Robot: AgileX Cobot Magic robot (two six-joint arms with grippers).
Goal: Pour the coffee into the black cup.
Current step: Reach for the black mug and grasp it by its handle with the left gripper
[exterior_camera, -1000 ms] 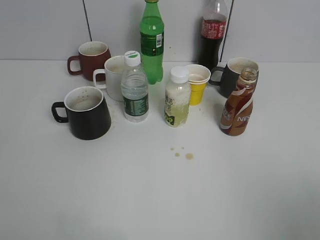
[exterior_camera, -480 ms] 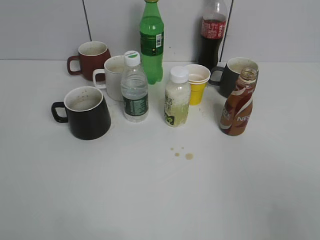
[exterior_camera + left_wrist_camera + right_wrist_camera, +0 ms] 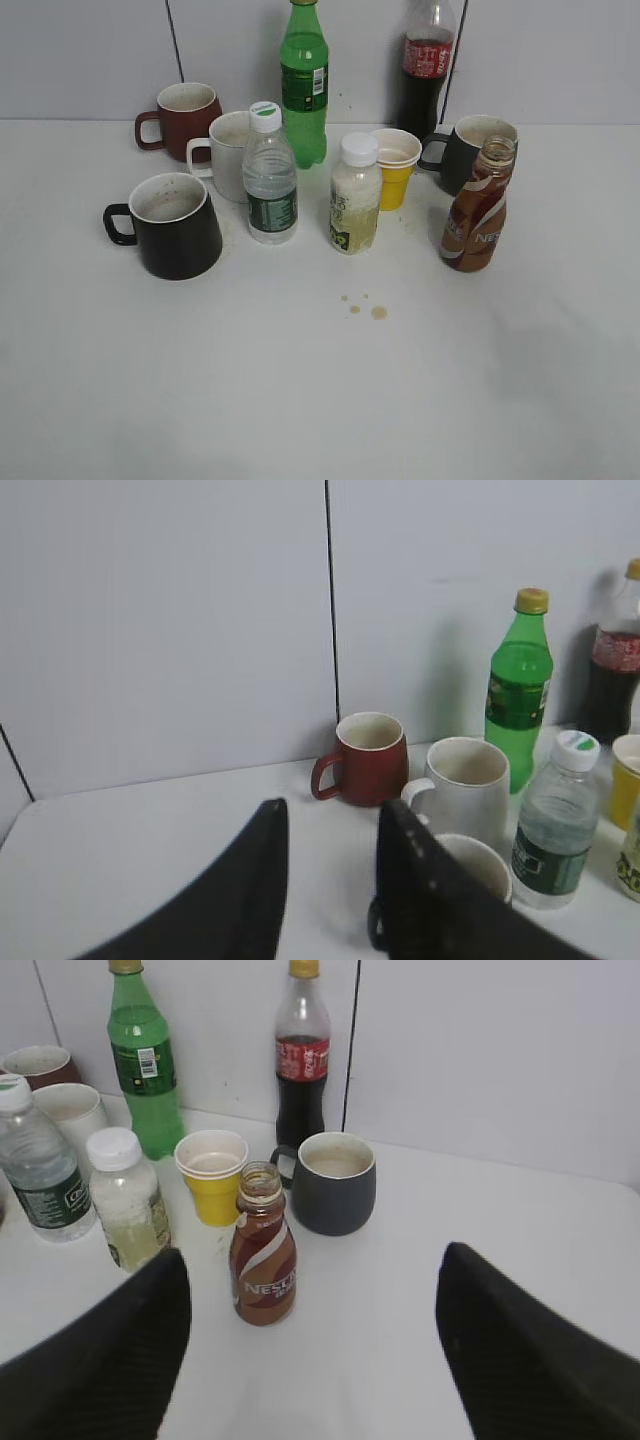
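The brown Nescafe coffee bottle (image 3: 478, 215) stands uncapped at the right of the table; it also shows in the right wrist view (image 3: 262, 1255). The black cup (image 3: 170, 225) stands upright at the left, handle to the left. In the left wrist view the black cup (image 3: 480, 865) is partly hidden behind my right finger. My left gripper (image 3: 332, 810) is open and empty, above the table near the black cup. My right gripper (image 3: 313, 1260) is wide open and empty, with the coffee bottle ahead, nearer its left finger. Neither gripper shows in the exterior view.
A dark grey mug (image 3: 470, 150), yellow paper cup (image 3: 395, 168), cola bottle (image 3: 425, 60), green bottle (image 3: 303, 85), white-capped juice bottle (image 3: 354, 200), water bottle (image 3: 268, 180), white mug (image 3: 230, 155) and red mug (image 3: 185, 118) crowd the back. Coffee drops (image 3: 365, 305) lie mid-table.
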